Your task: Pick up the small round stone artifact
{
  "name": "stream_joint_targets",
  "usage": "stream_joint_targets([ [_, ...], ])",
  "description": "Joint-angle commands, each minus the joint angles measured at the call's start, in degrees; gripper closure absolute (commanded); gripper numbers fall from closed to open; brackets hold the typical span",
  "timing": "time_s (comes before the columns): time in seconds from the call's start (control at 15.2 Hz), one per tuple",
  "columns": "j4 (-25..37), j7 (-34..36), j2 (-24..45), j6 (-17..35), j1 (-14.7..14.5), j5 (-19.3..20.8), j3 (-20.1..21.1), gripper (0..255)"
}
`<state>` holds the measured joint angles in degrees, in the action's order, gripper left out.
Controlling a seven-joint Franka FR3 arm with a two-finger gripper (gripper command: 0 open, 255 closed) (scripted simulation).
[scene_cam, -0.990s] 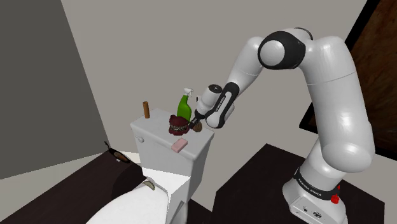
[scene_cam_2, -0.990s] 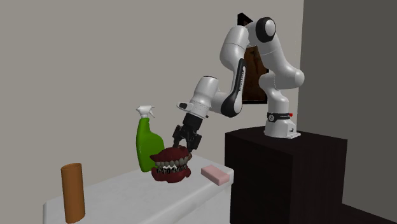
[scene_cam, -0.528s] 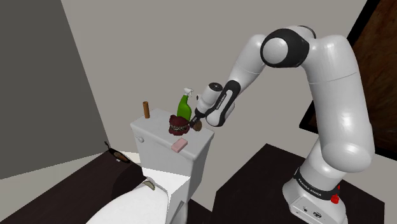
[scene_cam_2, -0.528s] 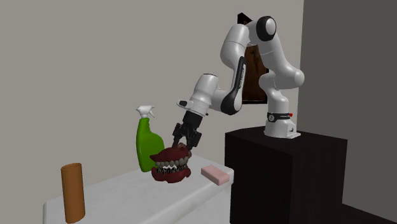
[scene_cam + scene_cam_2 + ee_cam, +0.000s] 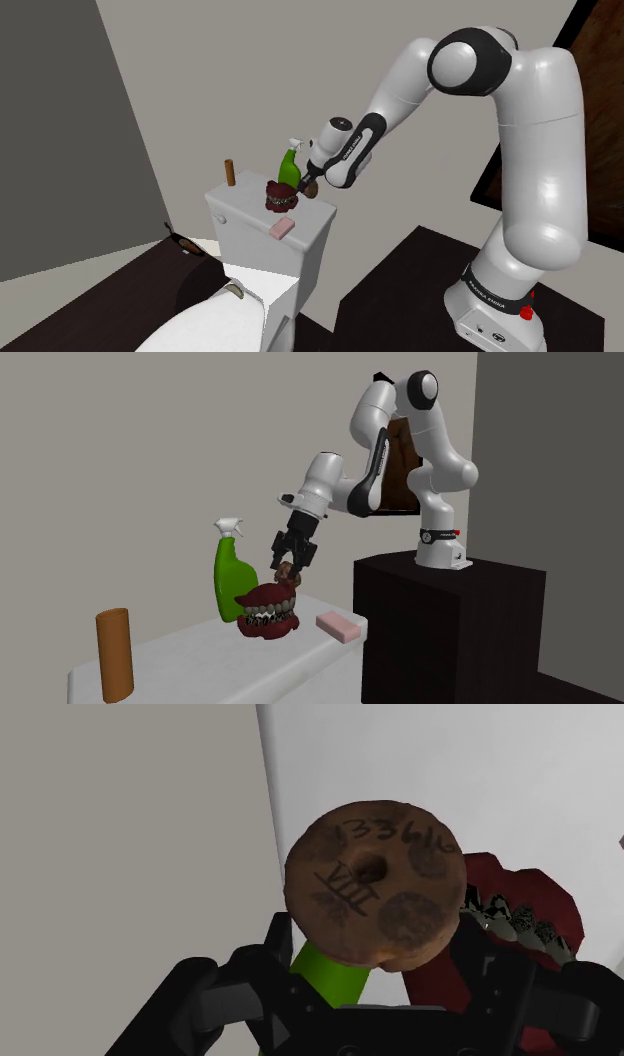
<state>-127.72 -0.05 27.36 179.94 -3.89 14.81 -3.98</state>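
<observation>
Brown, mottled stone disc (image 5: 375,884), round, w/ a hole thru the centre and dark scrawled marks on its face, sat clamped in the gripper (image 5: 374,949). Black fingers (image 5: 280,949) pressed on opp. edges of the disc, one each side. Wrist view put green bottle and red teeth model behind the disc.

Second ext. view:
- Gripper pointed down over the white toilet tank (image 5: 200,652), with the disc in its tips.
- Disc was clear of the tank lid, just above the dark red teeth model (image 5: 268,615). Looked apart from it, though the gap was slim.
- Green spray bottle (image 5: 231,580) stood upright just beside the teeth model, on that view's left, twd the wall.
- Pink soap bar (image 5: 338,626) lay flat near the lid's right end in that view.
- Brown cylinder (image 5: 114,654) stood upright at the lid's left end, well apart from the other items.
- Dark box stand (image 5: 450,622) sat just beside the tank on that view's right.

Shoulder view:
- White arm (image 5: 520,150) rose from the stand at lower right, then bent over and down-left to the tank top.
- Toilet bowl (image 5: 215,320) lay below the tank, twd the bottom edge.
- Grey wall at left, pale wall behind the tank.
</observation>
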Motion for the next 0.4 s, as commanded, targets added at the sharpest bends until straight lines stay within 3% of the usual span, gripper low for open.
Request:
stream_joint_targets([
  [0.0,-0.3,-0.3,-1.5,-1.3,0.5,-0.1,0.6,255],
  [0.33,-0.7,-0.8,-3.8,-3.2,1.4,-0.4,1.6,255],
])
